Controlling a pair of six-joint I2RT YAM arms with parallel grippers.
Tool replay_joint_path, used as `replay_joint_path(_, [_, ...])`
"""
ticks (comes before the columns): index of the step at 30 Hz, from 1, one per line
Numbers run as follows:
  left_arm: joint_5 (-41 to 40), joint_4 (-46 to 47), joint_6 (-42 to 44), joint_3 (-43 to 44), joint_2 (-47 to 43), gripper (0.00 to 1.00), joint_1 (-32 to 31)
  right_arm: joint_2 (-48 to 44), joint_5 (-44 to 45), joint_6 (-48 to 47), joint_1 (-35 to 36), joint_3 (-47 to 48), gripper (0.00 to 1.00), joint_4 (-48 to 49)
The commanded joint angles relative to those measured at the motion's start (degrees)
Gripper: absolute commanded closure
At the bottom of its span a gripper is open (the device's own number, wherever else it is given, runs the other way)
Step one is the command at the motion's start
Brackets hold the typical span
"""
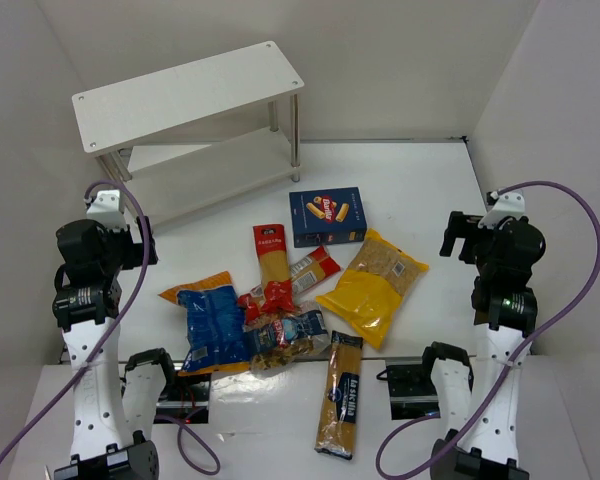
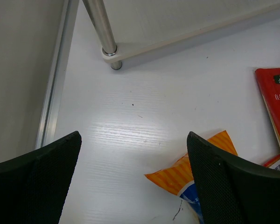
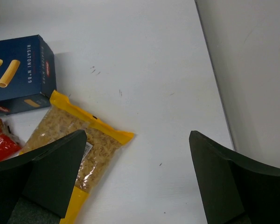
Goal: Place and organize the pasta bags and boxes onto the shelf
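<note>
The white two-tier shelf (image 1: pixel 190 90) stands at the back left, both boards bare. On the table lie a dark blue box (image 1: pixel 327 216), a yellow bag (image 1: pixel 373 287), a blue-orange bag (image 1: pixel 208 322), a clear-brown bag (image 1: pixel 285 340), two red-and-clear spaghetti packs (image 1: pixel 273 264) and a blue-labelled spaghetti pack (image 1: pixel 341 394). My left gripper (image 1: pixel 145 243) is open above bare table, left of the blue-orange bag (image 2: pixel 191 168). My right gripper (image 1: pixel 458 235) is open and empty, right of the yellow bag (image 3: pixel 79 154) and the box (image 3: pixel 21 74).
A shelf post and foot (image 2: pixel 107 42) stand just ahead of the left gripper. White walls close in the left, back and right sides. Black mounts sit at the near table edge (image 1: pixel 410 385).
</note>
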Motion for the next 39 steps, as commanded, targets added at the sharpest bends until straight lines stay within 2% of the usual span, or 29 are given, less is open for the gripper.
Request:
replay_joint_path(1, [1.0,1.3,0.3,1.0,-0.2,0.01,0.3,0.2,-1.5,-0.9,-0.4,-0.1,0.01,2.0])
replay_joint_path(5, [0.5,1.3,0.3,1.0,-0.2,0.01,0.3,-3.0,-0.6,-0.4,-0.4,-0.6,0.01,3.2])
replay_joint_path(13, [0.5,1.3,0.3,1.0,0.4,0.01,0.3,-1.6,-2.4,-1.6,-0.4,-0.6,0.01,3.2])
replay_joint_path(16, [0.5,1.3,0.3,1.0,0.9,0.01,0.3,-2.1,-0.3,-0.4,-0.4,-0.6,0.01,3.2])
replay_joint_path(19, [-0.7,1.3,0.3,1.0,1.6,0.01,0.3,-2.7,-3.7,-1.3,-0.4,0.4,0.01,2.1])
replay_joint_path(20, [-0.7,1.3,0.3,1.0,1.6,0.01,0.3,-1.9,-7.9,-2.1,-0.4,1.1,0.01,1.6])
replay_joint_path(22, [-2.5,1.3,-0.2,1.0,4.0,0.01,0.8,3.5,-12.0,-3.6,0.1,5.9,0.01,-2.6])
replay_joint_path(24, [-3.7,1.3,-0.8,1.0,5.5,0.01,0.9,11.1,-14.2,-3.6,4.8,10.3,0.01,-5.9])
replay_joint_path(26, [-4.5,1.3,-1.5,1.0,7.0,0.01,0.9,14.0,-12.0,-3.0,10.3,14.8,0.01,-7.4])
replay_joint_path(27, [-4.5,1.3,-1.5,1.0,7.0,0.01,0.9,14.6,-7.2,-2.1,16.7,15.5,0.01,-6.4])
replay_joint_path(29, [-5.0,1.3,-1.5,1.0,5.6,0.01,0.9,16.7,-1.3,-1.5,23.8,17.0,0.01,-5.0])
replay_joint_path(30, [-5.0,1.3,-1.5,1.0,5.1,0.01,1.5,20.6,3.1,-1.5,30.5,18.8,0.01,-5.8])
replay_joint_path(32, [-5.0,1.3,-1.5,1.0,4.5,0.01,1.6,25.8,3.4,-4.3,34.1,20.3,0.01,-9.5])
replay_joint_path(37, [-4.4,1.3,-1.5,1.0,5.6,0.01,1.6,40.5,-3.5,-10.2,36.9,21.1,0.01,-16.0])
replay_joint_path(39, [-4.9,1.3,-1.5,1.0,6.2,0.01,1.6,41.2,-3.5,-12.7,38.3,19.0,0.01,-16.0])
